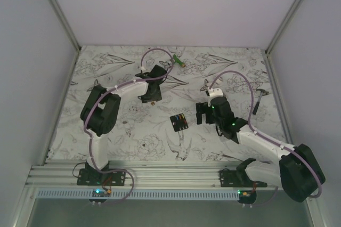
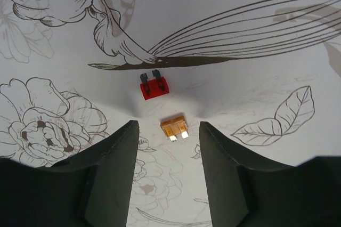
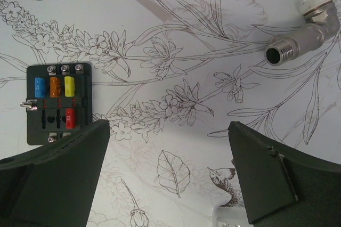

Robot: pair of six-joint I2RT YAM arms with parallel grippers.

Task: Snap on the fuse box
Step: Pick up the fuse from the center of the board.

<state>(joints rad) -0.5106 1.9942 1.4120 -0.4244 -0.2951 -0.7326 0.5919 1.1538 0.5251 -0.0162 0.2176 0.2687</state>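
Risk: left tool (image 2: pixel 168 142), jaws apart above an orange plastic fuse (image 2: pixel 174 128), could flick it with an off-centre pinch, while the flat black rectangular fuse box (image 1: pixel 179 122) lies on the table (image 1: pixel 133 147) near the released right tool (image 3: pixel 169 131).

Fuse box (image 3: pixel 58 104) lower corner hidden behind right end effector (image 3: pixel 168 126); pipe fitting (image 3: pixel 298 46) cut by picture edge.

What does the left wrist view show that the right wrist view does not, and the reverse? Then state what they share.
Left wrist only: a red fuse and an orange fuse lying loose. Right wrist only: the fuse box with coloured fuses seated, and a metal pipe fitting. Both: the flower-printed table, and an open dark claw, the left claw and the right claw.
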